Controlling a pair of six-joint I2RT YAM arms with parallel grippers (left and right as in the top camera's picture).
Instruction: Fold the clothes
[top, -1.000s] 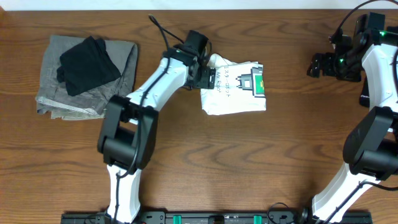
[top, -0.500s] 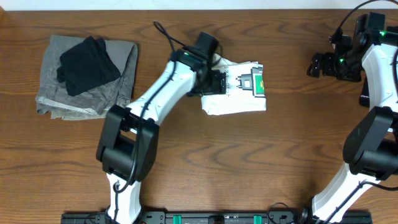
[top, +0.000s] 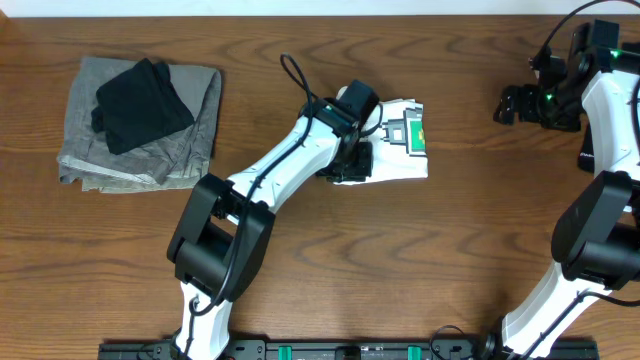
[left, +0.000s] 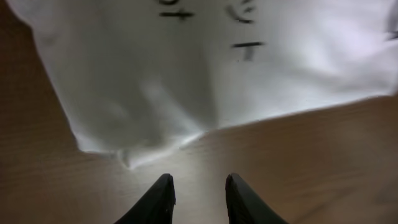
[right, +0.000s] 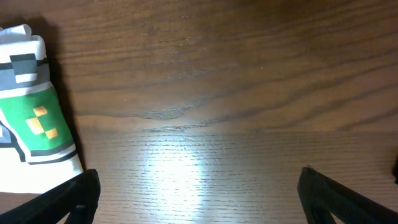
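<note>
Showing a green-and-black print (top: 413, 133), the white T-shirt (top: 396, 166) carries illegible black lettering (left: 247, 51).

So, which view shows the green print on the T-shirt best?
The right wrist view: the green print is near and sharp, with yellow squares, though the left edge cuts it. Overhead shows it small on the T-shirt. The left wrist view shows only white cloth and black text.

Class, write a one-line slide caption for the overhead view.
Left gripper at the edge of the folded white T-shirt; black garment atop grey garment far left; right gripper parked far right.
</note>
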